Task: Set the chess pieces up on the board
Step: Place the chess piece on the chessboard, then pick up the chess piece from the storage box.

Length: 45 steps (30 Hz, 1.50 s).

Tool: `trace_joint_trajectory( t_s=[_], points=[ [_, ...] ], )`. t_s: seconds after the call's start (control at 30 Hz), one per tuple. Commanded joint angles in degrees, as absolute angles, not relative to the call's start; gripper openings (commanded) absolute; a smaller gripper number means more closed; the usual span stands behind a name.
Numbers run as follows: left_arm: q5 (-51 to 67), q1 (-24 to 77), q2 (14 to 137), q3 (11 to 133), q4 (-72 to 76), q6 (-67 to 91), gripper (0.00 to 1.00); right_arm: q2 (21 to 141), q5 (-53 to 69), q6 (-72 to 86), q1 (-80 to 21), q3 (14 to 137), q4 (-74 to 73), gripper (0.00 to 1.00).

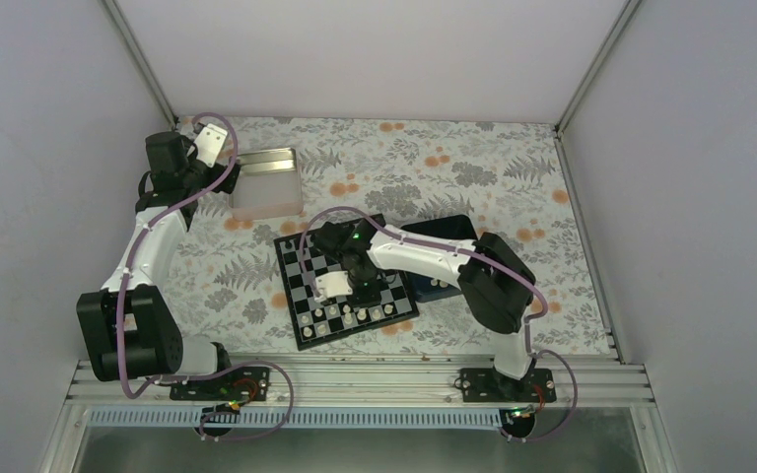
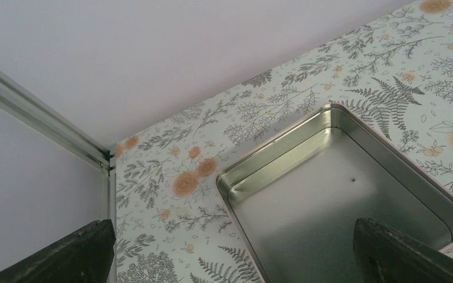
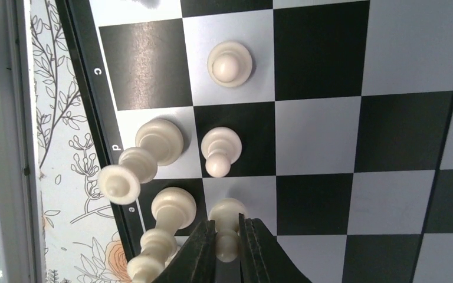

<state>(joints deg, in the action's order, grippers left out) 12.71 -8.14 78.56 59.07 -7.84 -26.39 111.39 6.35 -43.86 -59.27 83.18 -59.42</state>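
The board lies in the middle of the table, with white chess pieces in rows along its near edge. In the right wrist view my right gripper is shut on the neck of a white pawn, whose base is at a silvery square of the board in the second row. Two more pawns stand in that row. Two taller white pieces stand on the edge row beside it. My left gripper is open and empty over the corner of the silver tin.
The silver tin sits at the back left, under the left gripper. A dark blue tray lies right of the board, partly under the right arm. The table has a floral cloth and walls on three sides.
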Motion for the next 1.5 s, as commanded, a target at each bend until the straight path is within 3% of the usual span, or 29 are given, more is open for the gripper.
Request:
trace_joint_trajectory(
  t_s=[0.0, 0.7, 1.0, 1.23, 1.47],
  points=[
    [13.9, -8.4, 77.2, 59.8, -7.2, -26.5, 1.00, 112.5, 7.0, -43.7, -59.9, 84.6, -59.0, 0.12],
    [14.1, -8.4, 77.1, 59.8, -7.3, -26.6, 1.00, 108.2, 3.9, -42.7, -57.4, 84.0, -60.1, 0.23],
    [14.4, -8.4, 77.3, 60.0, -7.4, -26.6, 1.00, 98.6, 1.7, -43.5, -44.9, 80.6, -62.8, 0.27],
    [14.2, -8.4, 77.5, 60.2, -7.5, -26.6, 1.00, 98.5, 1.4, -45.9, -32.7, 75.4, -60.5, 0.29],
    [14.1, -8.4, 78.6, 60.5, -7.5, -26.6, 1.00, 100.1, 1.6, -45.9, -30.2, 71.4, -58.0, 0.32]
  ],
)
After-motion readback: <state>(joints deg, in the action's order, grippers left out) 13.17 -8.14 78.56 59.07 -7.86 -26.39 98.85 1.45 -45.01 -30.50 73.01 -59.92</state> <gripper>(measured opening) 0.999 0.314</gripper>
